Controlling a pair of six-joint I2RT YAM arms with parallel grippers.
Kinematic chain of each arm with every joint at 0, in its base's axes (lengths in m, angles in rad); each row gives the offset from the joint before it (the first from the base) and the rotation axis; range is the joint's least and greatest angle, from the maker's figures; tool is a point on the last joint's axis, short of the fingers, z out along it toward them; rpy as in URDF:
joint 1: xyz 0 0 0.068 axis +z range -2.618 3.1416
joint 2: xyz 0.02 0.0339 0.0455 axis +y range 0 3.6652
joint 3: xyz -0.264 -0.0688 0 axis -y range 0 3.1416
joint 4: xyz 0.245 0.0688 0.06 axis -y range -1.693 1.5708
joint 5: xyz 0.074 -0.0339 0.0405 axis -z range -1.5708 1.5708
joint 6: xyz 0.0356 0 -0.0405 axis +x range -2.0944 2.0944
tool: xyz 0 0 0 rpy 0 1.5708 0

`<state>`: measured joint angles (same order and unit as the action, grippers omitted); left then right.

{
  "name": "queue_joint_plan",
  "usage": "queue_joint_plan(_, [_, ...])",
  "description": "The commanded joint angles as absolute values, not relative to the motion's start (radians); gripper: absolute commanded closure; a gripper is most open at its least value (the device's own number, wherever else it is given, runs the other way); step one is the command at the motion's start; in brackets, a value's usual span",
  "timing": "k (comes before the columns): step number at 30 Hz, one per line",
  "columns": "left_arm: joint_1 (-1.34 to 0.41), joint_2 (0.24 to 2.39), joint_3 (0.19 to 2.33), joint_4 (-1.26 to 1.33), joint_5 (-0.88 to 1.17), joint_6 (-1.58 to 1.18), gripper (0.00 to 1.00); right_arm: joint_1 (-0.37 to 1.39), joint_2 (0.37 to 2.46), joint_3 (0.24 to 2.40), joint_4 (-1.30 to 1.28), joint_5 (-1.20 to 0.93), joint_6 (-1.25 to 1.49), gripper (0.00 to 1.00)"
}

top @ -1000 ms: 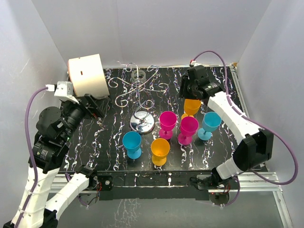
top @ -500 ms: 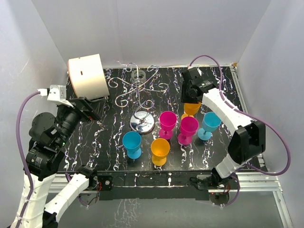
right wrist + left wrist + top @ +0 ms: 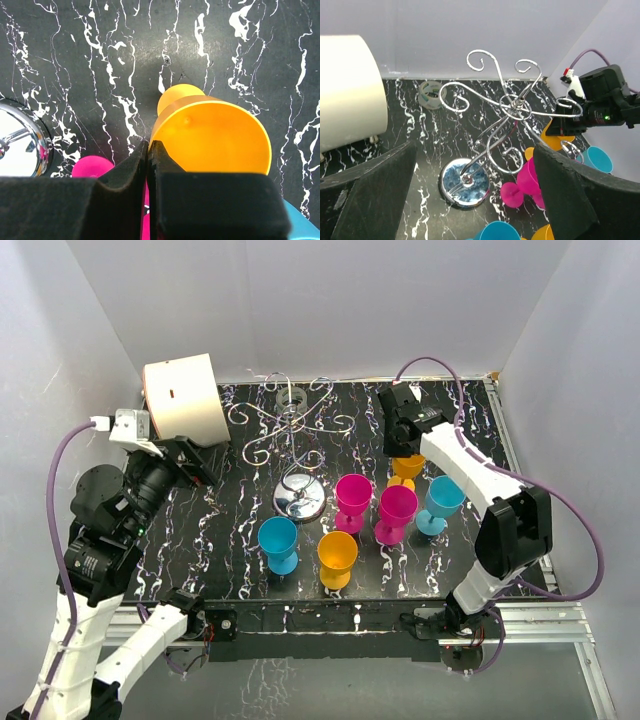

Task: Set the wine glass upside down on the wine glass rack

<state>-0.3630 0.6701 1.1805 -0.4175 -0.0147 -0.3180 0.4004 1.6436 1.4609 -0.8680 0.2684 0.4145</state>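
The wine glass in play is an orange plastic one, standing upright at the back right of the group. My right gripper is shut on its rim from above, one finger inside the bowl and one outside. The wine glass rack is a silver wire stand with scroll arms on a round chrome base, left of the glasses. My left gripper hangs open left of the rack, holding nothing.
Other upright glasses stand close by: two pink, two blue, and one orange. A white cylinder lies at the back left. A tape roll sits behind the rack.
My right gripper came down over the orange glass and closed on its rim. The left arm swayed slightly and stayed open.
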Motion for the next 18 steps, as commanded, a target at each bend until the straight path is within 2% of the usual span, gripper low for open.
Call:
queue_joint_plan(1, [-0.359,0.682,1.212,-0.274,-0.001,-0.298,0.01,0.405,1.621,1.535,-0.868,0.331,0.392,1.00])
queue_joint_plan(6, [-0.358,0.705,1.247,-0.187,-0.119,-0.283,0.01,0.405,1.487,1.532,-0.772,0.327,0.375,1.00])
queue_joint_plan(10, [-0.359,0.747,1.285,-0.157,-0.058,-0.277,0.01,0.405,1.326,1.453,-0.609,0.307,0.372,1.00])
queue_joint_plan(13, [-0.359,0.779,1.318,-0.128,0.096,-0.278,0.01,0.405,1.205,1.400,-0.489,0.246,0.358,1.00])
queue_joint_plan(16, [-0.359,0.780,1.286,0.010,0.401,-0.284,0.01,0.405,1.130,1.379,-0.419,0.208,0.390,1.00])
queue_joint_plan(18, [-0.358,0.782,1.255,0.101,0.460,-0.334,0.01,0.405,1.080,1.358,-0.363,0.186,0.424,1.00])
